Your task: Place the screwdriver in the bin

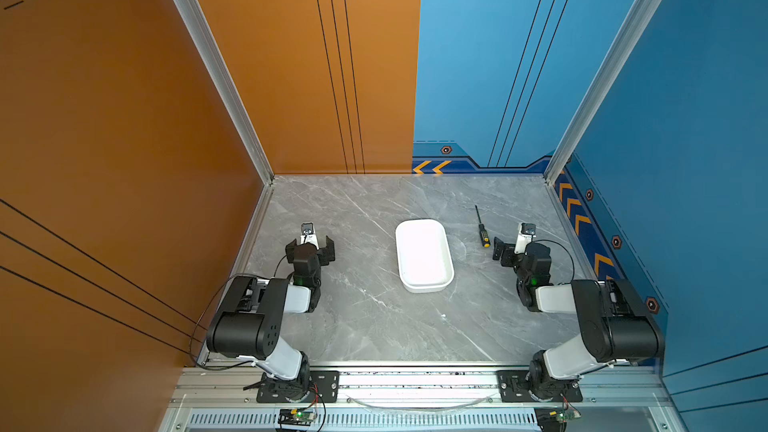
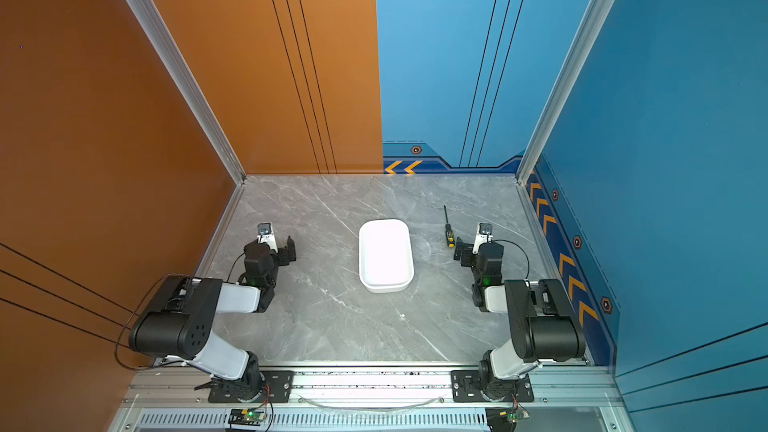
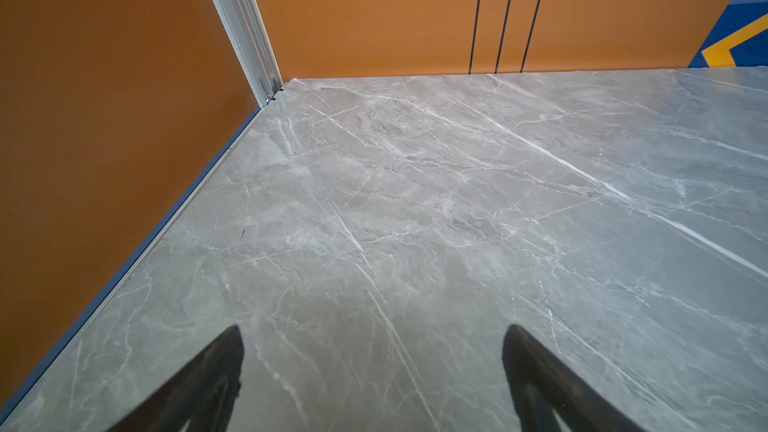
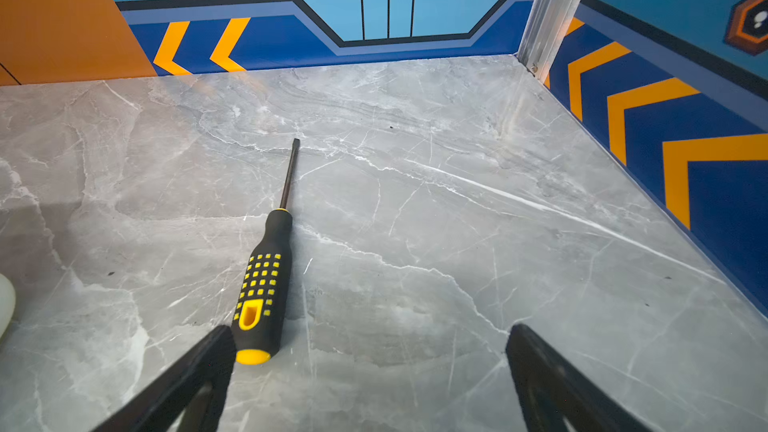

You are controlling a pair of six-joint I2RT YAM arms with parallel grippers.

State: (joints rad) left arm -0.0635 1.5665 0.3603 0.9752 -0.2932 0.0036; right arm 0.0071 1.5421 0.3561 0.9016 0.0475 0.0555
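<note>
The screwdriver (image 1: 482, 231) lies on a veined grey counter (image 1: 374, 326), outside the bin (image 1: 426, 288).
At frame left, beside the orange wall (image 1: 124, 160), the left gripper (image 1: 310, 245) hangs over bare counter, jaws spread wide and empty. At centre sits the bin, smooth white, shallow and round-cornered, with open counter all round. Right of it and apart from it, the screwdriver lies flat, with a thin black shaft and a studded black-yellow handle. The right gripper (image 4: 371, 330) is wide open and empty, one fingertip (image 4: 220, 340) just beside the yellow end cap.

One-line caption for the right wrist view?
Open right gripper poised over the marble table, black-and-yellow flathead screwdriver lying by one fingertip.
</note>
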